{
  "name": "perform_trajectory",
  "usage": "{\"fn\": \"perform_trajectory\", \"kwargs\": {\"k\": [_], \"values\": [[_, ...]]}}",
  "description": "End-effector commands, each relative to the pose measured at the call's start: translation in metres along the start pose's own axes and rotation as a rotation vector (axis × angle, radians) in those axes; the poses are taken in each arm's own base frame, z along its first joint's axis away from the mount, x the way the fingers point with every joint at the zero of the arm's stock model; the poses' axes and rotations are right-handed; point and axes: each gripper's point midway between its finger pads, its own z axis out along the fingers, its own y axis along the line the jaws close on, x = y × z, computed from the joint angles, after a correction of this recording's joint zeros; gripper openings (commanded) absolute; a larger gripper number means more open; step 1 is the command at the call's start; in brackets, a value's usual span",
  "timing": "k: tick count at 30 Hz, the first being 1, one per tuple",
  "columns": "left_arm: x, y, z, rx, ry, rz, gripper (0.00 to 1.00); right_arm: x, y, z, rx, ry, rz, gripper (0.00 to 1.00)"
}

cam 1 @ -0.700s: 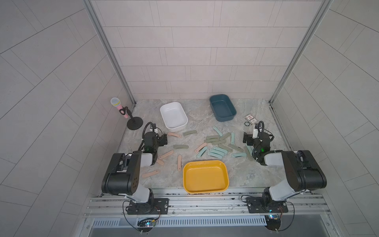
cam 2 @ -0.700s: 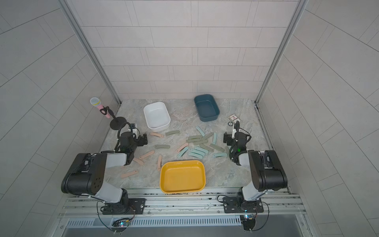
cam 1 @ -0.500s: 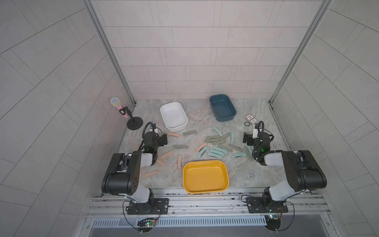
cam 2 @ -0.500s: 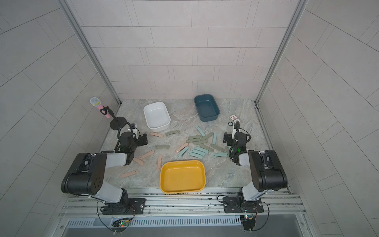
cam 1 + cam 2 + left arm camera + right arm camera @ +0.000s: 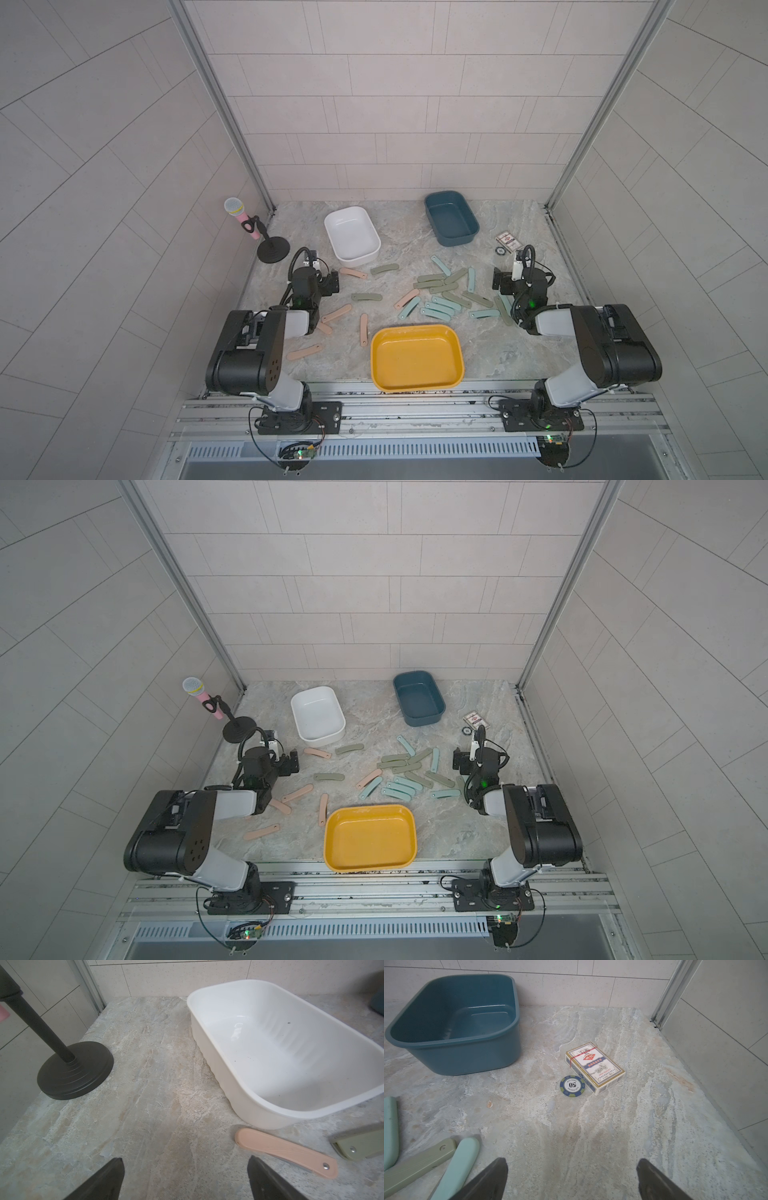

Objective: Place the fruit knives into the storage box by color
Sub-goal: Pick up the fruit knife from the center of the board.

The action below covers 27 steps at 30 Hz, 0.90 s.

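A peach-pink knife [image 5: 286, 1153] lies just outside the wide-spread, empty left gripper [image 5: 186, 1169]; a teal knife [image 5: 456, 1167] likewise beside the right gripper [image 5: 571, 1167].

Plenty of bare surface [image 5: 399, 232] between the white box [image 5: 358, 258] and blue box [image 5: 457, 240] at the far side, but the mic stand [image 5: 273, 252] blocks far left and scattered fruit knives [image 5: 445, 303] clutter the middle right.

Table [image 5: 399, 232]: grey-beige marbling. Peach-pink fruit knives [image 5: 352, 272], olive-green fruit knives [image 5: 366, 297], pale-teal fruit knives [image 5: 408, 309]. White box [image 5: 352, 236], dark-blue box [image 5: 451, 218], yellow box [image 5: 417, 357]. Poker chip [image 5: 572, 1086]: blue-green rim, white centre. Microphone [image 5: 242, 216]: pink; stand [image 5: 273, 251]: black.
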Motion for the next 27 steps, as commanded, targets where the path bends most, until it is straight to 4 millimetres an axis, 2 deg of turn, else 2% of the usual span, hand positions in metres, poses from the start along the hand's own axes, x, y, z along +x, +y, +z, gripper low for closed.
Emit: {"fn": "perform_trajectory", "kwargs": {"k": [1, 4, 6, 8, 10, 11, 12, 13, 15, 19, 21, 23, 27], "values": [[-0.008, 0.003, 0.001, -0.007, -0.033, -0.004, 1.00, -0.003, 0.000, -0.002, -0.003, -0.013, -0.008, 1.00], [-0.009, 0.006, 0.001, -0.024, -0.037, -0.013, 1.00, -0.003, 0.000, -0.002, -0.003, -0.013, -0.009, 1.00], [-0.010, 0.008, 0.000, -0.043, -0.038, -0.015, 1.00, -0.009, -0.009, -0.004, 0.058, -0.029, 0.007, 1.00], [-0.024, 0.017, -0.007, -0.100, -0.045, -0.027, 1.00, -0.024, -0.009, -0.010, 0.073, -0.007, -0.013, 1.00], [-0.040, 0.035, -0.019, -0.219, 0.057, -0.059, 1.00, -0.040, -0.008, -0.013, 0.108, 0.071, -0.033, 1.00], [-0.051, 0.047, -0.026, -0.293, 0.114, -0.075, 1.00, -0.041, -0.004, -0.014, 0.104, 0.101, -0.027, 1.00], [-0.054, 0.057, -0.032, -0.355, 0.164, -0.075, 1.00, -0.056, 0.002, -0.014, 0.090, 0.087, -0.010, 1.00], [-0.059, 0.064, -0.036, -0.403, 0.205, -0.078, 1.00, -0.059, 0.007, -0.017, 0.092, 0.095, -0.004, 1.00], [-0.062, 0.070, -0.046, -0.452, 0.250, -0.102, 1.00, -0.063, 0.021, -0.024, 0.107, 0.122, -0.023, 1.00], [-0.060, 0.070, -0.066, -0.458, 0.280, -0.223, 1.00, -0.071, 0.059, -0.032, 0.084, 0.152, -0.124, 1.00], [-0.056, 0.060, -0.073, -0.412, 0.321, -0.283, 1.00, -0.071, 0.069, -0.035, 0.071, 0.194, -0.116, 1.00], [-0.044, 0.044, -0.076, -0.330, 0.392, -0.324, 1.00, -0.072, 0.080, -0.041, 0.050, 0.224, -0.120, 1.00], [-0.014, 0.024, -0.088, -0.243, 0.545, -0.330, 1.00, -0.074, 0.098, -0.058, 0.005, 0.224, -0.124, 1.00]]}}
